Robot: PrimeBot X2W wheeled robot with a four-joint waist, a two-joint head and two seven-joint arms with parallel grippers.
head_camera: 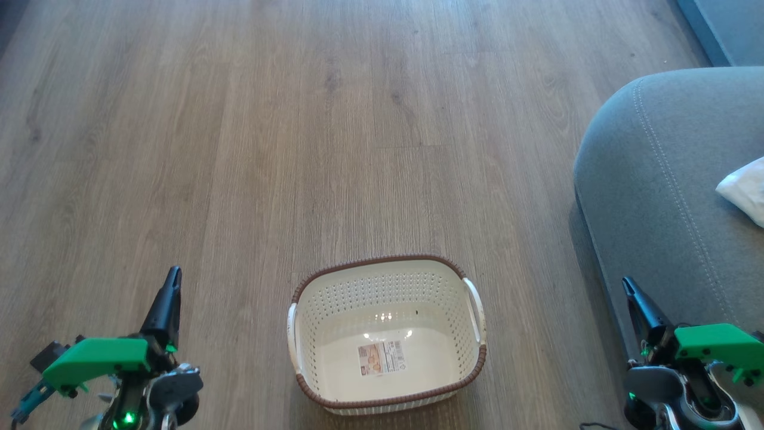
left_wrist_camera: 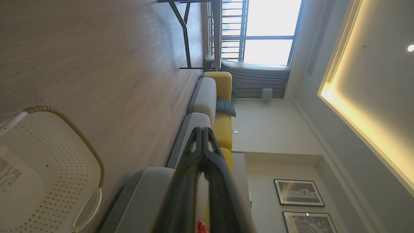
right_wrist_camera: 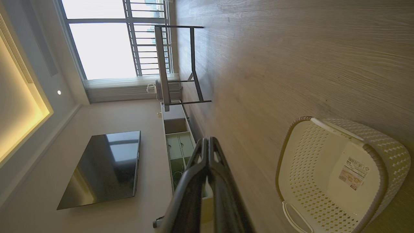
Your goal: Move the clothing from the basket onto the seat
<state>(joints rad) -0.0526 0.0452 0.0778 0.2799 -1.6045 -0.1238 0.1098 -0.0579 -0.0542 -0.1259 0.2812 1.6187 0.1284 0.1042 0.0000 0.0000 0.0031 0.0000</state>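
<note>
The seat (head_camera: 668, 197) runs off the right and bottom edges of the head view. A white thing (head_camera: 746, 188) on it is cut by the right edge, and what it is cannot be told. The sticker (head_camera: 382, 357) inside the basket (head_camera: 382, 286) is too small to read. In the left wrist view, a red scrap (left_wrist_camera: 201, 227) at the bottom edge is mostly hidden behind the blurred fingers (left_wrist_camera: 181, 200) of the left gripper (left_wrist_camera: 203, 131).

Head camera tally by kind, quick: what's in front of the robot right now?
Cream-white perforated plastic basket, empty: 1
Grey upholstered seat cushions: 2
White fabric piece on one cushion: 1
Grippers, jaws shut: 2 (left gripper, right gripper)
Total: 6
</note>
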